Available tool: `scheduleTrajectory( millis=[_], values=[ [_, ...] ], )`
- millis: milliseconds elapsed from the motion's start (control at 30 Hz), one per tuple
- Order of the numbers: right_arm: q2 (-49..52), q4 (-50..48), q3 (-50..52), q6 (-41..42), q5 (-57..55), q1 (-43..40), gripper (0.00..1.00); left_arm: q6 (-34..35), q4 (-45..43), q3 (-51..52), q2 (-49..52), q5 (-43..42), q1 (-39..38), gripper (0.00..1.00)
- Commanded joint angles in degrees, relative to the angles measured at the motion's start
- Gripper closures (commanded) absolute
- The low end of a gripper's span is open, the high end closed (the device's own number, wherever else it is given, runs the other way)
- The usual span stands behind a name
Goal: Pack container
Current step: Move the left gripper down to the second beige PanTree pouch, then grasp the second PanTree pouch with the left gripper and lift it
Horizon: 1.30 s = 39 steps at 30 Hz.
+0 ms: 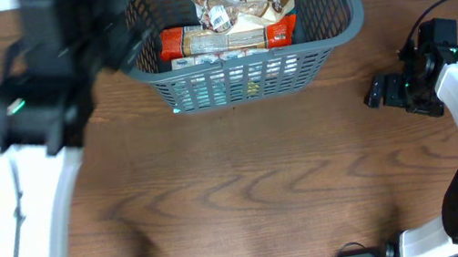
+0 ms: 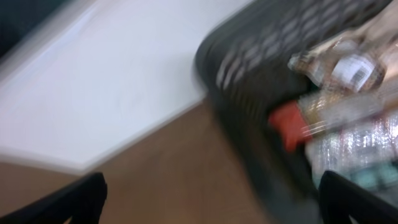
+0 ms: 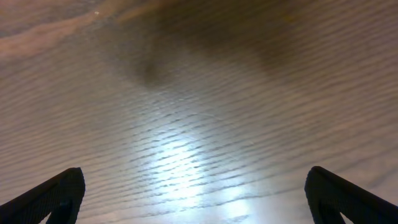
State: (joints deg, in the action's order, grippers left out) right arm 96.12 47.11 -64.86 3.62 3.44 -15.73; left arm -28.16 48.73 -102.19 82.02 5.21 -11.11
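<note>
Your left gripper (image 2: pixel 211 202) hangs blurred by the container (image 1: pixel 240 82) rim, fingers wide, empty. Your right gripper (image 3: pixel 198 193) hangs over the table (image 3: pixel 186 93), fingers wide

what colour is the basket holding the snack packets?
Dark grey basket with slotted lattice walls. The overhead view shows it best; the left wrist view is blurred.

1. Overhead: fixed above the table (image 1: pixel 248 190), facing straight down from a distance. It takes in both arms, with the container (image 1: pixel 240 81) at far centre.
2. Left wrist: close beside the container's left wall, facing obliquely down. The view is blurred, and the left gripper (image 2: pixel 211 200) frames the lower corners. Shares the container and packets (image 1: pixel 229 41) with overhead.
3. Right wrist: very close above bare wood at the right, facing down. The right gripper (image 3: pixel 196 196) frames the lower corners. Shares only the tabletop with overhead.
</note>
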Motion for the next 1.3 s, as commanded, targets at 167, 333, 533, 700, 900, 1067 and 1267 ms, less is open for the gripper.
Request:
scheduleTrajectory(
  millis=[167,333,533,700,900,1067,1267],
  values=[
    [-0.37,-0.61,0.07,-0.70,4.74,0.07,0.01,11.04,20.68,-0.15,-10.23,1.77,9.90,0.01],
    [-0.37,-1.11,0.07,-0.70,4.76,0.04,0.01,11.43,33.55,0.61,-10.58,1.68,18.49,0.01],
    [-0.37,-1.46,0.07,-0.70,4.74,0.04,0.01,12.85,30.03,7.72,-13.27,1.22,26.73,0.01],
    [-0.37,-1.66,0.07,-0.70,4.74,0.04,0.01,12.28,24.26,18.43,-15.63,0.39,31.78,0.02],
    [-0.37,-1.70,0.07,-0.70,4.74,0.04,0.01,9.88,17.38,30.21,-16.41,-3.74,35.63,0.02],
    [-0.37,-1.90,0.07,-0.70,4.74,0.04,0.01,7.08,15.21,33.86,-12.74,-12.57,42.60,0.02],
    [-0.37,-2.19,0.07,-0.70,4.74,0.04,0.01,-0.46,14.64,33.86,-5.44,-14.82,48.35,0.01]
  ],
)
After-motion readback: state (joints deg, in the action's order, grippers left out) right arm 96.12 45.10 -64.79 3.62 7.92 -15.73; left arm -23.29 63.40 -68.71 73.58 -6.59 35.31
